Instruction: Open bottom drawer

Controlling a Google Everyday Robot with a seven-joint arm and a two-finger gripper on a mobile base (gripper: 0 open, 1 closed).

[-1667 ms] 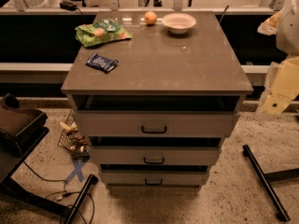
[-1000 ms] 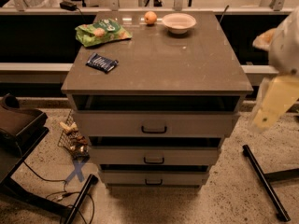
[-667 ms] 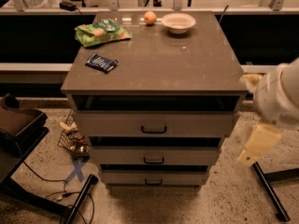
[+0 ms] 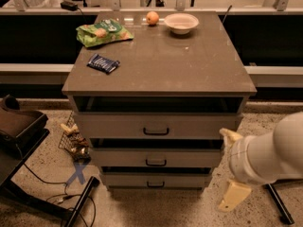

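Hovering right of the closed bottom drawer (image 4: pixel 155 179), the pincer (image 4: pixel 228 167) gapes open.

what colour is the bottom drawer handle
Black handle, camera view. Gripper is right of the bottom drawer.

Your arm (image 4: pixel 277 150) is a thick, smooth white tube with a faint seam near its rounded end. The gripper (image 4: pixel 228 170), just right of the cabinet (image 4: pixel 156 65), shows blocky cream-yellow parts.
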